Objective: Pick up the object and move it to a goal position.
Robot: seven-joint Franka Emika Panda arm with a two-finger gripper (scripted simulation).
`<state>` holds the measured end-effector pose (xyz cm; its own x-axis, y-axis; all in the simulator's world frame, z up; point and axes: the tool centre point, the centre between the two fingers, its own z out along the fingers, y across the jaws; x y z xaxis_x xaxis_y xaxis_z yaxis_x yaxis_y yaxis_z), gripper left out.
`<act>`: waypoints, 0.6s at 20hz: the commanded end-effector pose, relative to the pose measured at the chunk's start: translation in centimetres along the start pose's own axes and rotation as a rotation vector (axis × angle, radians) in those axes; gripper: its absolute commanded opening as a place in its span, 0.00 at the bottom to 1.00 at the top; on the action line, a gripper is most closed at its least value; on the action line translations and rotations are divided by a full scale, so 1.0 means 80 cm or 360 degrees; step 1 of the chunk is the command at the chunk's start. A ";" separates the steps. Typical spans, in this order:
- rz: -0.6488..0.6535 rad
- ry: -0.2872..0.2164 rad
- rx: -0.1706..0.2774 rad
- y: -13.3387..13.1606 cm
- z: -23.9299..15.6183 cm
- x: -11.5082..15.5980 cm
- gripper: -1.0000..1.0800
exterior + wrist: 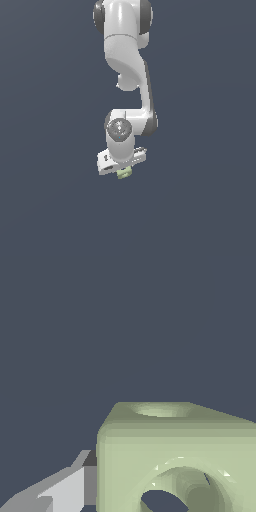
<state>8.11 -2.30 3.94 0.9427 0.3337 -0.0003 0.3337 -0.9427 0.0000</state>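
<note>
Hanging from the smooth white arm [125,60], the hand [123,171] points downward over a flat, featureless slate-grey surface [50,200]. Its blocky white body has squared edges and sits tilted, one end lower toward the exterior view's left. Just beneath it peeks the cube [124,173], small, pale yellow-green and much smaller than the hand above it. In the wrist view the cube [175,456] fills much of the picture: matte, with softly rounded edges and a round hole bored into each face that shows, one oval on the upper face and a deeper one on the near face. A flat grey finger [65,488] with angular facets lies right against one side of the cube. The hand appears closed around the cube; the other finger is out of view.
</note>
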 end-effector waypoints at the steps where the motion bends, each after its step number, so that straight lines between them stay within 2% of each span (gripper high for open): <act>1: 0.0000 0.0000 0.0000 0.000 0.000 0.000 0.00; 12: 0.0000 0.0000 0.0000 -0.002 -0.003 -0.001 0.00</act>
<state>8.01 -2.22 4.03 0.9427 0.3337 -0.0008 0.3337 -0.9427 -0.0002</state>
